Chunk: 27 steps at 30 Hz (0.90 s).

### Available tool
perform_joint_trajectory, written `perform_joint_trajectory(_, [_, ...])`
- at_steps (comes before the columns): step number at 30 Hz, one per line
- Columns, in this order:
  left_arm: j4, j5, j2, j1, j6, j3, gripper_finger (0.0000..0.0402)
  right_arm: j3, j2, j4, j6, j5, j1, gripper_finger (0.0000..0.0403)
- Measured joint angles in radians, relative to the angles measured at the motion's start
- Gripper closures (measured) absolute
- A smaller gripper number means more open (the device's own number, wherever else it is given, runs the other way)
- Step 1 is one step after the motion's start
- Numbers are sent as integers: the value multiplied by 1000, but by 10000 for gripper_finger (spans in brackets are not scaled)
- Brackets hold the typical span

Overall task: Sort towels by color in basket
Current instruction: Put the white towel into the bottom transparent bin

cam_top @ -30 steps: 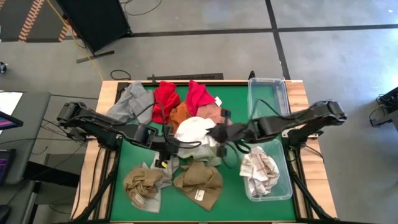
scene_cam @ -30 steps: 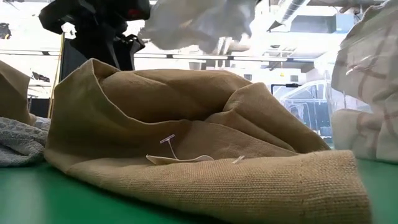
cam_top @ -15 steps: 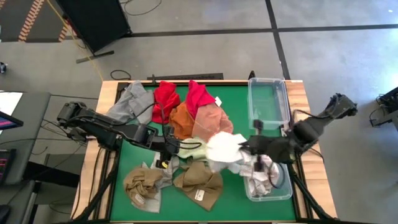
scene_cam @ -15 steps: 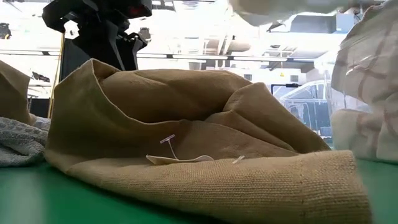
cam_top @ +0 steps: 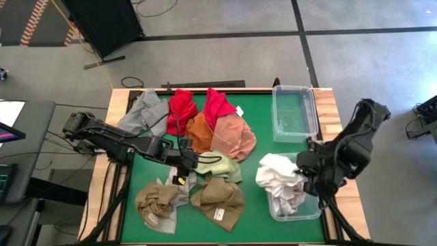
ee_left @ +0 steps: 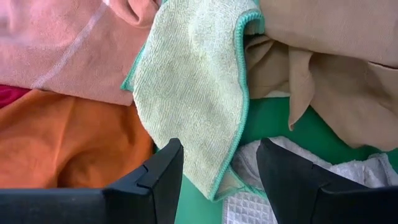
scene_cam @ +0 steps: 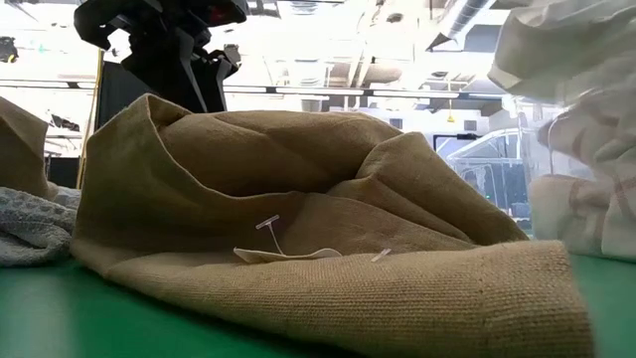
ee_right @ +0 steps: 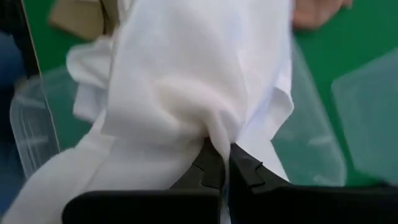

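While my right tool (ee_right: 222, 163) pinches a white towel (cam_top: 276, 169) shut-fingered above the nearer clear bin (cam_top: 311, 208), the cloth drapes over the bin's inner edge onto the checked towels (cam_top: 287, 198) inside. My left tool (ee_left: 214, 171) hangs half-open and empty over the pale green towel (ee_left: 193, 87); bare green bench (cam_top: 270, 222) lies between both tools, and the farther bin (cam_top: 295, 113) stands beyond the right tool.
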<state>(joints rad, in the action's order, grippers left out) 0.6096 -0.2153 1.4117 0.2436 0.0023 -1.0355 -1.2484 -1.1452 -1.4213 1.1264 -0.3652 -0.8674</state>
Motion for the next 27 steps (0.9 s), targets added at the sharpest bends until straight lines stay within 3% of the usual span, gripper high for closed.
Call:
perform_joint_trajectory(5, [-19, 0, 0, 0, -3, 0, 209, 0, -61, 32, 28, 55, -28, 380])
perform_joint_trajectory(14, [-52, 0, 0, 0, -1, 0, 209, 5, -250, 171, -89, 170, 16, 380])
perform_joint_trajectory(27, [-52, 12, 0, 0, -18, 0, 209, 143, -472, 399, -242, 366, 110, 372])
